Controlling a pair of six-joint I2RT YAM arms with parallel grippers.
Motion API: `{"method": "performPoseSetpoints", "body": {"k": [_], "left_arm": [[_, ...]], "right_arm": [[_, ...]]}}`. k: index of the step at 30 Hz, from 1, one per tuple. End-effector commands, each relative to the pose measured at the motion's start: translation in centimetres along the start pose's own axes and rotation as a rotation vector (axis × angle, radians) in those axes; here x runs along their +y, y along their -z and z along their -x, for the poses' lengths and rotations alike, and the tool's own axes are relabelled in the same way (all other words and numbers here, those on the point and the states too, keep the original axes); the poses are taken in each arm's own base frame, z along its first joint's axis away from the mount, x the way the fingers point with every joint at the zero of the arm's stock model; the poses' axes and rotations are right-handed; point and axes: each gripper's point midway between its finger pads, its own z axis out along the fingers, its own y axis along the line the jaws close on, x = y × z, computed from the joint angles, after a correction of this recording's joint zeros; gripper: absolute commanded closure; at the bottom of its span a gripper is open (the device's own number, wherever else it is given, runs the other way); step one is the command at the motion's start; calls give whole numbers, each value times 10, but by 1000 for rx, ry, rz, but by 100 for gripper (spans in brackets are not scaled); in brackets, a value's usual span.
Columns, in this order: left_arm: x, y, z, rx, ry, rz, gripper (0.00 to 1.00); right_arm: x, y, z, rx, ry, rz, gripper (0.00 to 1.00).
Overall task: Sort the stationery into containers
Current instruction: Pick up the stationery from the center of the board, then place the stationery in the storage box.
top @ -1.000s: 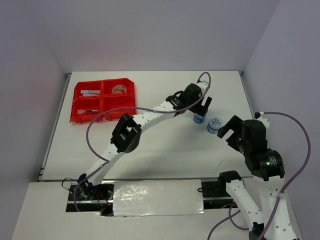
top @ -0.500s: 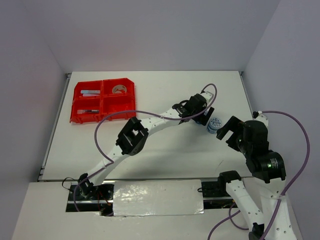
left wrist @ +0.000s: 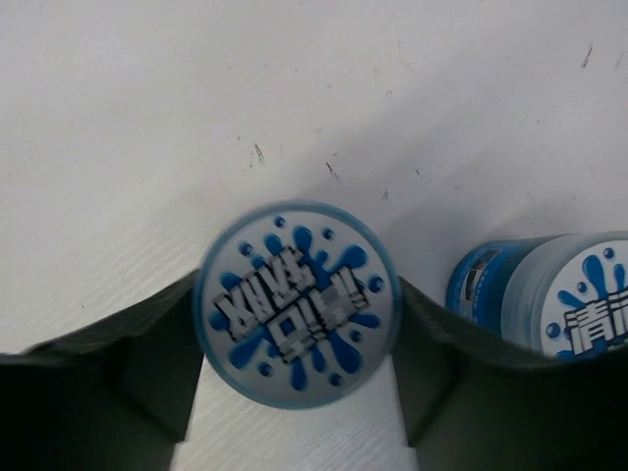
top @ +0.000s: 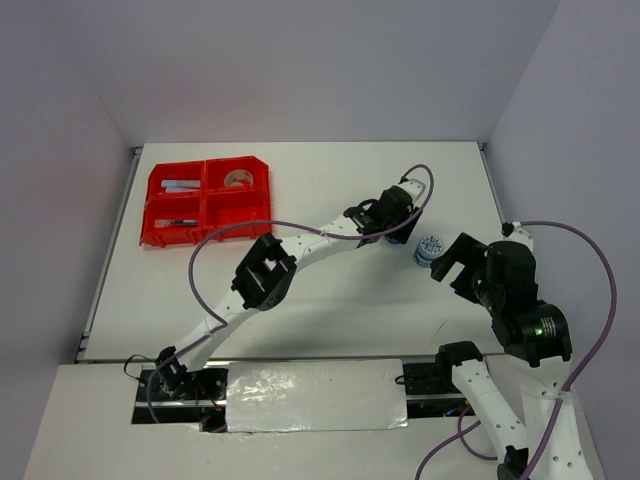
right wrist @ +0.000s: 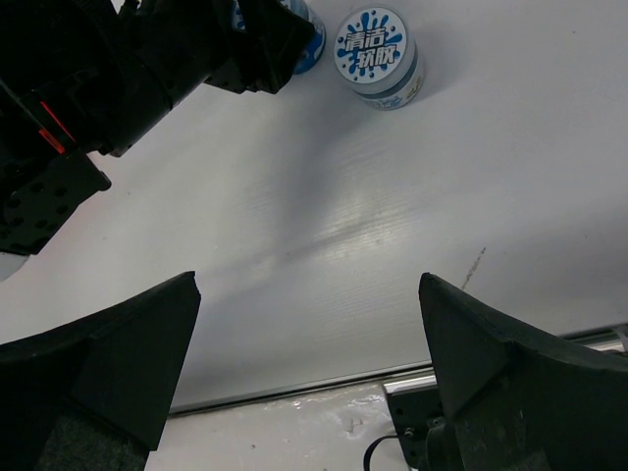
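The red bin block [top: 205,192] sits where it did a second ago, with a tape ring [top: 237,179] in its far right compartment, a pale stick [top: 180,185] in its far left one and a dark item [top: 180,222] in its near left one; the near right compartment's contents cannot be made out. Well to the right of the bin block, the left gripper [left wrist: 297,294] has dropped from its hover onto the first tub [left wrist: 297,306], which the overhead view showed in the open a second ago and now hides beneath the wrist. The jaws have drawn in from their widest. The dark fingers [left wrist: 157,368] flank the tub on both sides of its blue-splashed lid, and they most likely pinch it already. The tub stands upright on the white table [top: 330,180].

Farther right of the bin block, just beside the first tub, the second tub [top: 428,248] stands unmoved, not touched by either arm. Farther right again, the right gripper [right wrist: 307,285] hangs over bare table with its jaws still spread wide and nothing between them.

A purple cable [top: 215,235] loops from the left arm past the near edge of the bin block.
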Motion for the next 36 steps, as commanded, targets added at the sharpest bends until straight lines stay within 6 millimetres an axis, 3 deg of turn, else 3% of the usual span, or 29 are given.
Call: {"method": "performPoseSetpoints", "body": {"k": [1, 3, 4, 5, 7, 9, 10, 11, 12, 13, 14, 15, 16, 17, 18, 19, 20, 21, 23, 24, 29, 31, 36], "left_arm": [[-7, 6, 34, -91, -2, -36, 40], [-8, 4, 28, -76, 0, -41, 57], [-7, 4, 25, -64, -5, -40, 72], [-7, 8, 28, -65, -9, -37, 77], [1, 24, 40, -61, -15, -2, 100], [14, 44, 57, -86, -9, 53, 100], [29, 49, 47, -60, -7, 83, 100], [34, 82, 85, -142, 20, 85, 100], [44, 98, 96, -165, 32, 104, 100], [66, 107, 92, -154, 47, 141, 100], [77, 143, 122, -214, 79, 153, 100], [90, 159, 129, -226, 97, 176, 100], [115, 172, 133, -227, 123, 223, 100], [125, 204, 153, -275, 154, 235, 100], [140, 219, 151, -264, 170, 267, 100], [169, 230, 146, -256, 195, 344, 100], [182, 254, 153, -280, 220, 382, 100], [212, 265, 140, -238, 241, 454, 100], [241, 280, 129, -213, 264, 520, 100], [265, 291, 120, -195, 285, 567, 100], [312, 315, 88, -141, 356, 621, 100], [334, 315, 68, -112, 398, 636, 100], [360, 300, 37, -94, 494, 547, 100]], "right_arm": [[6, 1, 8, -36, 14, 34, 0], [6, 1, 8, -33, 15, 34, 0], [7, 1, 8, -35, 17, 36, 0], [7, 1, 9, -37, 16, 36, 0], [8, -1, 9, -39, 14, 39, 0], [9, -5, 7, -34, 8, 44, 0], [10, -7, 7, -36, 4, 49, 0], [13, -10, 8, -37, 1, 63, 0], [13, -14, 4, -27, -3, 65, 0], [15, -17, 4, -26, -8, 71, 0], [19, -19, 6, -32, -11, 89, 1], [20, -22, 6, -31, -13, 93, 1], [24, -24, 10, -46, -12, 108, 1], [26, -27, 12, -49, -13, 112, 1], [27, -32, 11, -46, -9, 114, 1], [30, -35, 14, -54, -10, 122, 1], [31, -42, 12, -37, -8, 119, 1], [35, -45, 10, -23, -9, 135, 1], [43, -55, 12, -14, -14, 155, 1], [48, -57, 7, 10, -20, 183, 1], [67, -71, 14, 27, -28, 236, 2], [70, -75, 15, 33, -21, 240, 2], [80, -82, 16, 59, 0, 252, 2]]}}
